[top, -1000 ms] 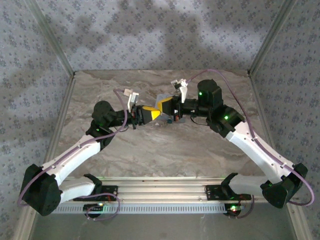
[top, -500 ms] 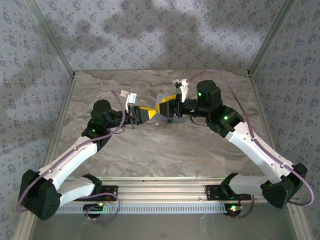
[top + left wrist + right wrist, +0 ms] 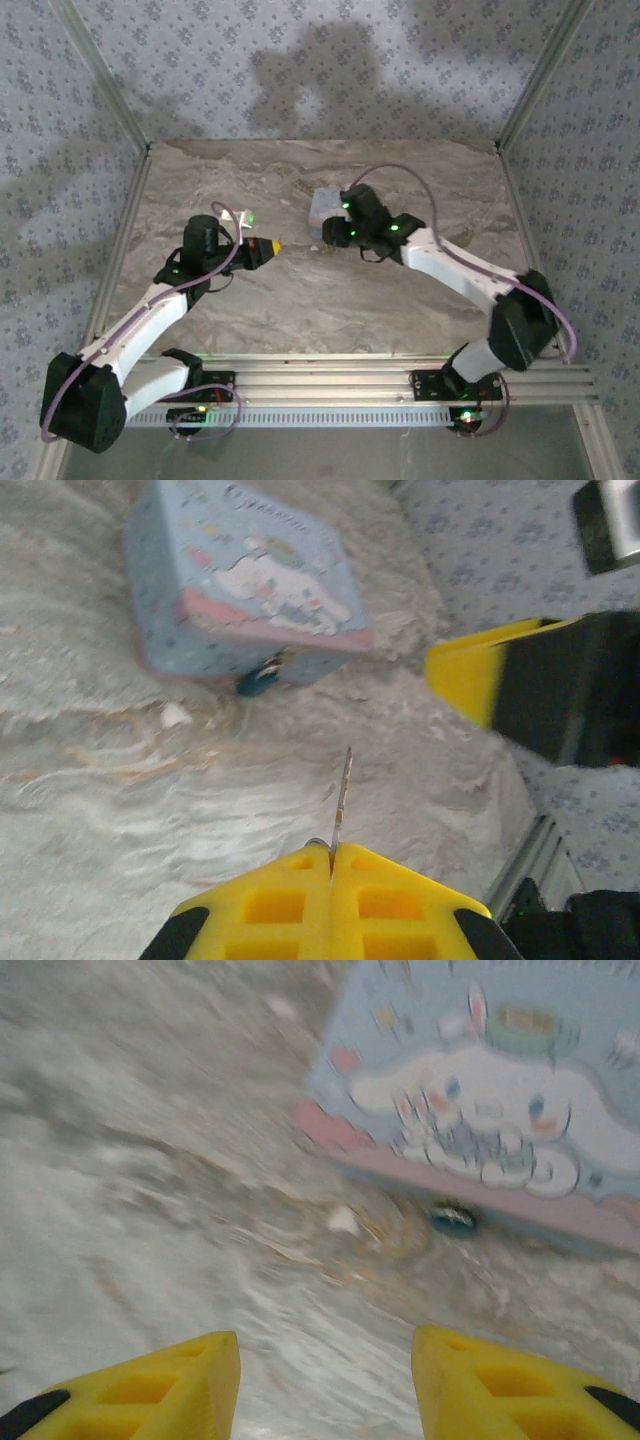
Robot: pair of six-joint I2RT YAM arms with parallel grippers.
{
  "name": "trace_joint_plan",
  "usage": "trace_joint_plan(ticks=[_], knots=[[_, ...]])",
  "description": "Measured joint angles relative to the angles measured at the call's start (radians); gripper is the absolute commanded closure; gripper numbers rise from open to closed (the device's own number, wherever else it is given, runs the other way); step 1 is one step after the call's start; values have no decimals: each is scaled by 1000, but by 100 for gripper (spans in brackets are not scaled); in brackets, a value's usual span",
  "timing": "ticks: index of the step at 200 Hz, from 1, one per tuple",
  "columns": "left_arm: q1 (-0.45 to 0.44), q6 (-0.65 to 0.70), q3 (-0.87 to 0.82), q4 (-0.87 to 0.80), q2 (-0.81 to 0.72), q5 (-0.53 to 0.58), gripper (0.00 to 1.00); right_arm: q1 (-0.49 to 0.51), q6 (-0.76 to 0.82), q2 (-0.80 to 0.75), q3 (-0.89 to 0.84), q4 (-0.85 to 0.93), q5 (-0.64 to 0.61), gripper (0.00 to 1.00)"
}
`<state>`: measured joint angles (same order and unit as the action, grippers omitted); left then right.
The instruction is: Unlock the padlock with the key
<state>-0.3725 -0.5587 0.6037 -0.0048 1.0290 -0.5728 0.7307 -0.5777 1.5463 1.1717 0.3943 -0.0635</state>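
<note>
**A:** What has changed in the last second?

**B:** A second ago the two grippers met tip to tip above the middle of the marble-patterned table point(image 3: 300, 300). Now they are well apart. The left gripper point(image 3: 331, 852) has drawn back to its own side. The right gripper point(image 3: 325, 1360) has swung down low, close to the light-blue cartoon-printed tin point(image 3: 250, 570).

**A:** Which one has the key?

**B:** The left. Its yellow fingers are pressed fully together on the key point(image 3: 341, 795), and the thin blade sticks out ahead of them, pointing roughly toward the tin. The right gripper's jaws stand about halfway apart with nothing between them. My reading is that the key has just been passed across, so the left arm now does the inserting and the right is free to steady the lock.

**A:** Where is the padlock?

**B:** The padlock point(image 3: 258, 681) is tiny and dark bluish. It hangs at the front wall of the tin, just under the pink band, down near the table. The key tip is still apart from it and not lined up with it, so unlocking has not started.

**A:** And what is inside the tin?

**B:** That is hidden, because the lid is down. Whether the padlock's shackle is closed is too small to tell.
</note>
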Motion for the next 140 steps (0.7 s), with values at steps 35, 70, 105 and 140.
trace_joint_plan(ticks=[35, 70, 105, 140], knots=[[0, 31, -7, -56, -6, 22, 100, 36, -58, 217, 51, 29, -119, 52], [5, 71, -19, -100, -26, 34, 100, 38, -122, 319, 107, 32, -216, 52], [13, 106, -21, -135, -29, 40, 100, 47, -164, 352, 121, 28, -293, 53], [18, 132, -21, -154, -40, 42, 100, 47, -183, 388, 122, 21, -340, 56]])
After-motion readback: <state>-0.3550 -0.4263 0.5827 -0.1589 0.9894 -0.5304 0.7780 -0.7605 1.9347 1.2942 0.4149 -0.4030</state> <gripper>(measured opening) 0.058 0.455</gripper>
